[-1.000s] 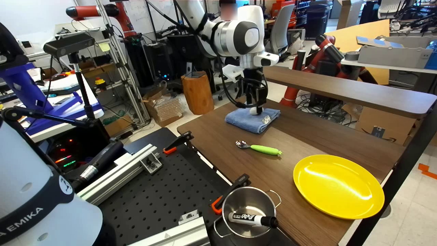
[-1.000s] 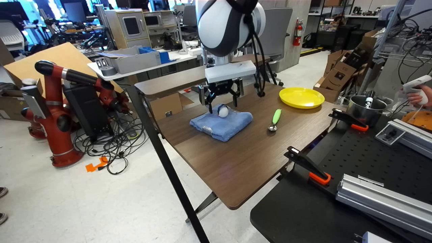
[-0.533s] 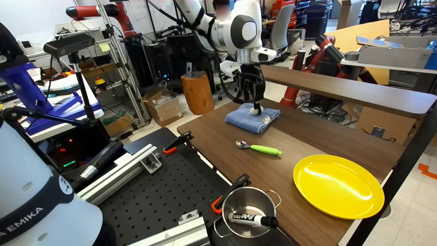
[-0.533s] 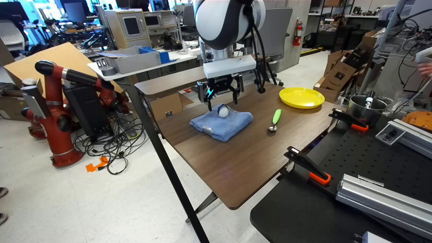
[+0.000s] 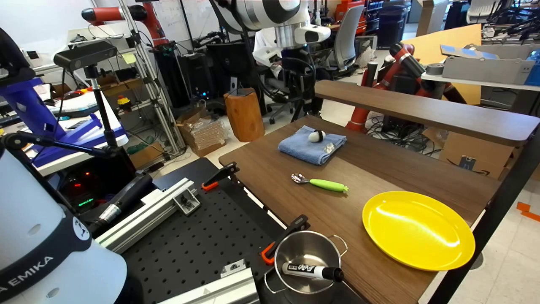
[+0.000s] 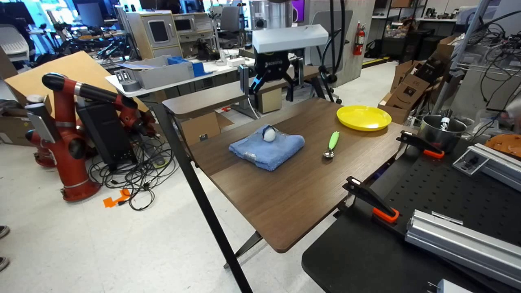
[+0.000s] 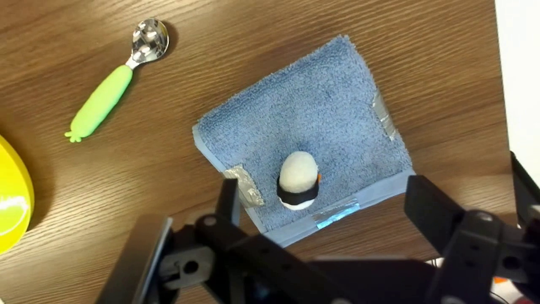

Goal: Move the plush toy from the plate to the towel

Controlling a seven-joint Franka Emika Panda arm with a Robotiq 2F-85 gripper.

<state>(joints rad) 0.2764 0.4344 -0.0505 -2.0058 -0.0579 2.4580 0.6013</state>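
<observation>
1. Toy (image 7: 298, 175) is sitting on towel (image 7: 312, 114), nr an edge; plate (image 5: 417, 230) is lying well apart.
2. Gripper (image 6: 271, 96) is hanging well clear of toy, fingers (image 7: 432, 207) standing apart, holding nothing.
3. Placing's looking done; wrap-up's prob. what's going on.
4. Next move's prob. calling for parking clear, no regrasp.

Green-handled spoon (image 7: 118, 80) on brown table (image 6: 293, 195), black-capped marker (image 5: 310, 270) in silver pot (image 5: 314, 245)

White arm (image 5: 253, 15), black claw (image 7: 324, 188), dark cables (image 6: 332, 24)

One plush toy (image 7: 298, 179), one towel (image 7: 303, 126), one plate (image 5: 418, 230)
</observation>
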